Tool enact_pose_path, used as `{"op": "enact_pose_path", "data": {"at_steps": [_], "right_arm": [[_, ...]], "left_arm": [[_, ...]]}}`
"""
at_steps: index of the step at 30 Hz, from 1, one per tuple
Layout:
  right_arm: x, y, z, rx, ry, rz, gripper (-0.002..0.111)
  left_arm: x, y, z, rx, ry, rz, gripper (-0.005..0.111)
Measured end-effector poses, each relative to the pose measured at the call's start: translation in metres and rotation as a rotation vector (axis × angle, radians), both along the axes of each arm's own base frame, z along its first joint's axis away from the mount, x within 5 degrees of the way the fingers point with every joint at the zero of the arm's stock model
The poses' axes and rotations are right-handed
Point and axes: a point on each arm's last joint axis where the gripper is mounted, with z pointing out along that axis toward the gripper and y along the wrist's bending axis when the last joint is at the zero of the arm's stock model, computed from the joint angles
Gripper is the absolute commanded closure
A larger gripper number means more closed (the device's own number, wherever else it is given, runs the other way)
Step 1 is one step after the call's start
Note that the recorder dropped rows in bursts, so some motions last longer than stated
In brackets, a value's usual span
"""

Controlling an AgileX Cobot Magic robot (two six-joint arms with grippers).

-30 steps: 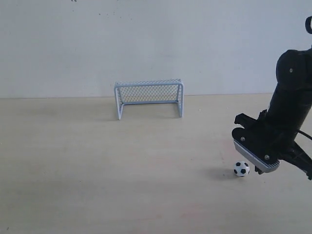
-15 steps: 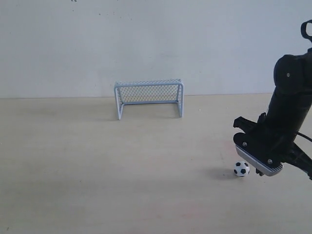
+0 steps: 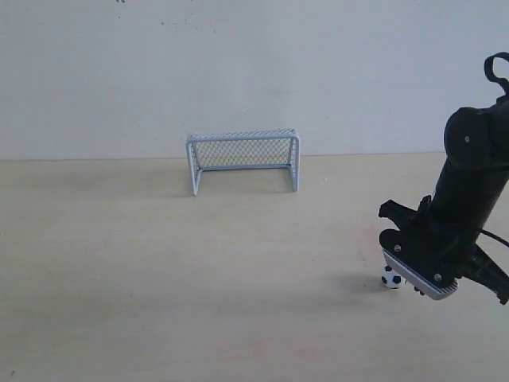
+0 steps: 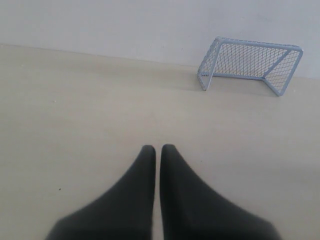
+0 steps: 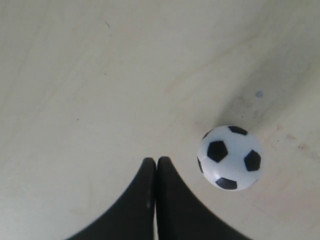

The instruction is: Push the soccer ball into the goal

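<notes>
1. Pale wood tabletop (image 3: pixel 159 263), exterior view: the soccer ball (image 3: pixel 389 277) sits on the right side of the surface. It is partly hidden by the grey-edged wrist mount of the right arm (image 3: pixel 469 183), which bends low over it. The goal (image 3: pixel 242 159) stands well apart at the far edge by the wall, its mouth facing the open table. The ball lies on the goal side of the arm. The arm's fingertips are not clear from this angle.

2. Left wrist view: the left gripper (image 4: pixel 157 150) hangs above bare table with its two dark fingers pressed together and nothing between them. The goal (image 4: pixel 250 62) is in sight ahead and off to one side, and no ball appears. This arm seems to have no part in the current step.

3. Right wrist view: the right gripper (image 5: pixel 156 161) is closed tip to tip and holds nothing. The soccer ball (image 5: pixel 230 157) rests on the table just beside the tips with a narrow gap, so they are not touching.

4. Judgement: the step in hand is the line-up behind the ball, and the push has not yet begun. The next move calls for closing that gap. The closed fingers should meet the ball squarely on its side away from the goal, then sweep along a line to the goal mouth. The ball sits off-centre from the tips, so a glancing touch could send it wide.
</notes>
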Motion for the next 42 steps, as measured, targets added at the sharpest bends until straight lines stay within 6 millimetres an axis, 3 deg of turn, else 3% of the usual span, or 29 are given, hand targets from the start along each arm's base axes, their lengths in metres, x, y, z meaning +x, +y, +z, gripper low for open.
{"op": "enact_pose_path", "data": {"at_steps": [12, 14, 16, 18, 19, 22, 25, 30, 35, 38, 42], "right_arm": [[-0.004, -0.003, -0.004, -0.043, 0.053, 0.041, 0.109], [0.005, 0.004, -0.013, -0.022, -0.015, 0.066, 0.109], [0.036, 0.023, -0.019, 0.046, -0.238, 0.066, 0.109], [0.075, 0.050, -0.001, 0.148, -0.516, 0.007, 0.109], [0.084, 0.060, 0.013, 0.199, -0.597, -0.036, 0.109], [0.091, 0.074, 0.062, 0.313, -0.690, -0.136, 0.109], [0.069, 0.067, 0.082, 0.274, -0.602, -0.122, 0.109], [0.028, 0.053, 0.075, 0.249, -0.490, -0.164, 0.109], [-0.028, 0.035, 0.071, 0.229, -0.379, -0.228, 0.109], [-0.072, 0.022, 0.081, 0.257, -0.346, -0.289, 0.109], [-0.114, 0.018, 0.093, 0.350, -0.333, -0.392, 0.109]], "left_arm": [[0.000, 0.000, 0.000, 0.000, 0.000, 0.000, 0.102], [0.000, 0.000, 0.000, 0.000, 0.000, 0.000, 0.102], [0.000, 0.000, 0.000, 0.000, 0.000, 0.000, 0.102], [0.000, 0.000, 0.000, 0.000, 0.000, 0.000, 0.102], [0.000, 0.000, 0.000, 0.000, 0.000, 0.000, 0.102], [0.000, 0.000, 0.000, 0.000, 0.000, 0.000, 0.102], [0.000, 0.000, 0.000, 0.000, 0.000, 0.000, 0.102], [0.000, 0.000, 0.000, 0.000, 0.000, 0.000, 0.102], [0.000, 0.000, 0.000, 0.000, 0.000, 0.000, 0.102], [0.000, 0.000, 0.000, 0.002, 0.000, 0.000, 0.102], [0.000, 0.000, 0.000, 0.002, 0.000, 0.000, 0.102]]}}
